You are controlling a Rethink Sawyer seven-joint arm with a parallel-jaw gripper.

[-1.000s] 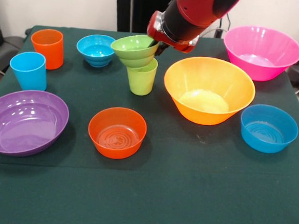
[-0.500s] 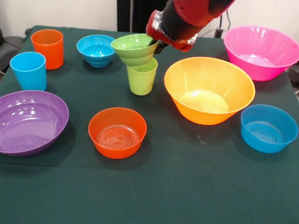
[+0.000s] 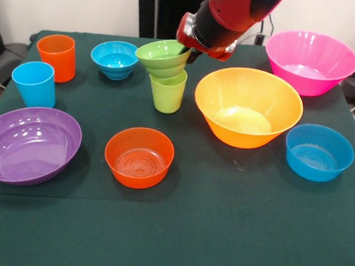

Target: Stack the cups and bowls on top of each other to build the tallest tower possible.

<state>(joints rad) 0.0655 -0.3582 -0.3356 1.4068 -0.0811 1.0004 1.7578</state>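
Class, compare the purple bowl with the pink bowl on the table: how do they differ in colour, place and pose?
The purple bowl sits at the picture's left, near the front, while the pink bowl sits at the far right corner. The purple bowl leans, its opening tipped towards the camera; the pink bowl stands level. The purple bowl looks shallower, the pink bowl deeper with steeper walls. Both are large, glossy, round, empty, and stand apart from the other dishes.

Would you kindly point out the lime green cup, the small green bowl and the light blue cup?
lime green cup [image 3: 167, 94], front view, outer wall.
small green bowl [image 3: 162, 57], front view, side wall.
light blue cup [image 3: 34, 87], front view, outer wall.
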